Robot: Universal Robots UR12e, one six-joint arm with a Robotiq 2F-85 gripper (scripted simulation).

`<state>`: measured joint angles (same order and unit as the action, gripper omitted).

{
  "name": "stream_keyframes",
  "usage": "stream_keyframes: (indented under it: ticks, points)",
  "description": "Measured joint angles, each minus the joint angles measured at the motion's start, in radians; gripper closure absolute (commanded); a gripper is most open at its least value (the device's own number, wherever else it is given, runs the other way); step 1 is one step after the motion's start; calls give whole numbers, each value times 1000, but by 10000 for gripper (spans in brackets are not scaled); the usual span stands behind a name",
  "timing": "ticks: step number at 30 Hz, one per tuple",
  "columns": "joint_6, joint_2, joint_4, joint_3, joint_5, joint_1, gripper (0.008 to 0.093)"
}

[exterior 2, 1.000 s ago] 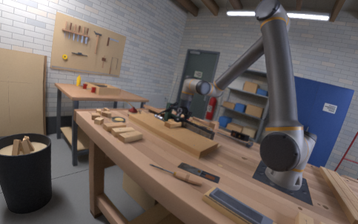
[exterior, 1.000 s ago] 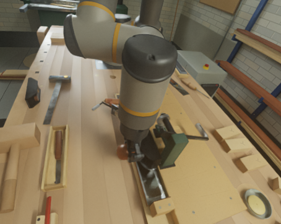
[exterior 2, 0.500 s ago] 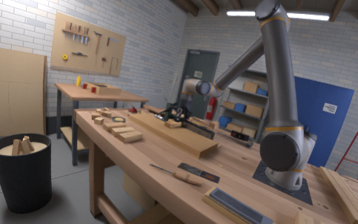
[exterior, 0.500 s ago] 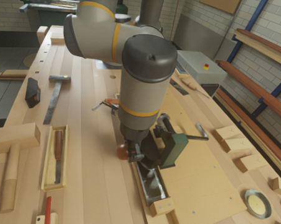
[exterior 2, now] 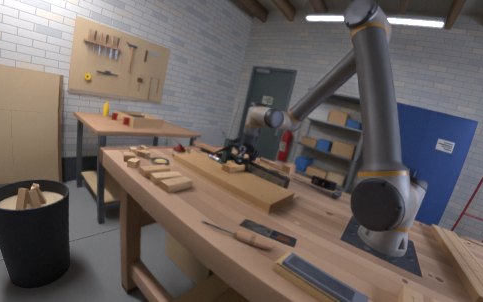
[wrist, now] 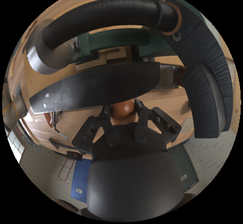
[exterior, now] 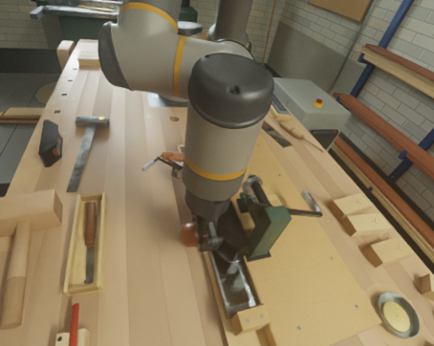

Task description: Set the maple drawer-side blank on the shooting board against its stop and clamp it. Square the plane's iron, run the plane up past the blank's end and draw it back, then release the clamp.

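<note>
The plane (exterior: 224, 234) lies on its side in the steel track of the shooting board (exterior: 292, 248), its brown knob (exterior: 189, 233) pointing left. The maple blank is mostly hidden behind the arm and under the green clamp (exterior: 266, 229), whose crank handle (exterior: 308, 206) sticks out to the right. My gripper (wrist: 125, 115) is at the plane's knob (wrist: 122, 110), fingers on either side of it and closed, holding it. A wooden stop block (exterior: 248, 319) sits at the near end of the track.
The robot's forearm (exterior: 223, 124) hides the far half of the board. Left lie a mallet (exterior: 20, 224), a chisel tray (exterior: 86, 241), a square (exterior: 84, 148) and a block (exterior: 50, 142). Right are wooden blocks (exterior: 366, 222) and a round tin (exterior: 396, 314).
</note>
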<state>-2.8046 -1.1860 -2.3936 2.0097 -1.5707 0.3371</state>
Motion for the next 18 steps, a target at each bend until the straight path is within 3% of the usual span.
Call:
stream_keyframes:
  ticks: [16,18]
  points:
    - [0,-1,0,0,0,0,80]
    - [0,-1,0,0,0,0,80]
